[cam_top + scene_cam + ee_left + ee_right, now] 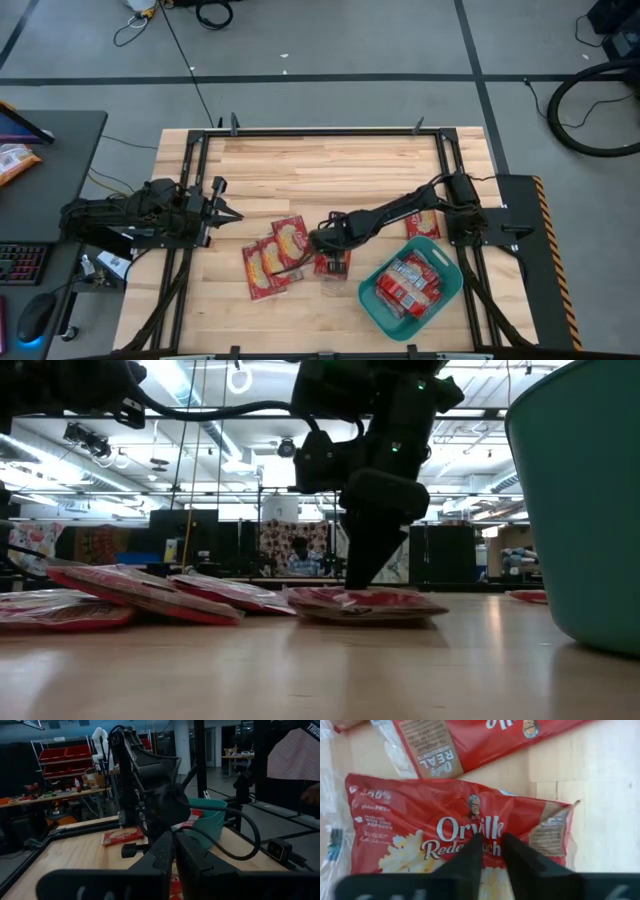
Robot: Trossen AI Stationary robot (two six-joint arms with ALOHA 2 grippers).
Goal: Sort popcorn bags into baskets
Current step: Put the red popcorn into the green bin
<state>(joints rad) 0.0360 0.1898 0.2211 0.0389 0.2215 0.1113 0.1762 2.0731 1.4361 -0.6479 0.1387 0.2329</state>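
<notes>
Several popcorn bags [268, 262], one basket [373, 303]

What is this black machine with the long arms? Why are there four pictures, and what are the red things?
It is a robot with two dark arms bolted to a wooden table. Each arm ends in a gripper, a pincer with two fingers.

The four pictures show one moment from four cameras: one looks straight down, one sits at table height, and one rides on each arm's wrist.

The red things are popcorn bags. Some lie loose on the table, and some are already in the teal basket.

The right gripper is down on one popcorn bag. Its wrist camera shows the fingers nearly together against the wrapper, pinching it; whether the grip is firm yet, I cannot tell. The left gripper waits at the table's left edge, shut and holding nothing.
</notes>
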